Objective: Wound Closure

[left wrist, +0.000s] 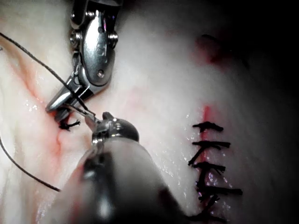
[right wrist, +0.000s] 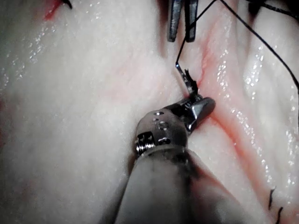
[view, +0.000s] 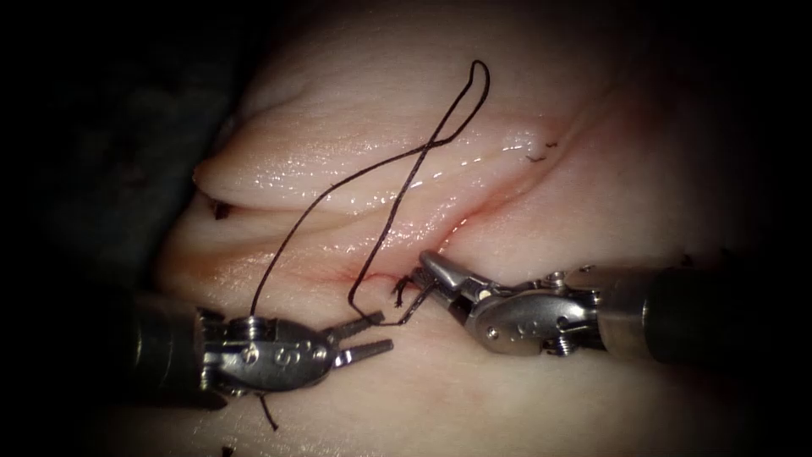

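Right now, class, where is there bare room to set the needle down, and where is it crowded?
Free: the pale pork tissue below both tools and right of the red cut. Crowded: mid-cut, where the right end effector grips the curved needle by one end, apparently outside tissue, beside the open, empty left end effector and looping black thread.

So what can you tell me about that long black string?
The thread is thin, dark and limp, like fine black string. It lies in loose curves on the shiny pale tissue, making a narrow loop at its far end. One strand runs down to the left tool, whose jaws look open. The other strand drops to the cut and leads to the needle held in the right tool's jaws. A short loose end hangs below the left tool.
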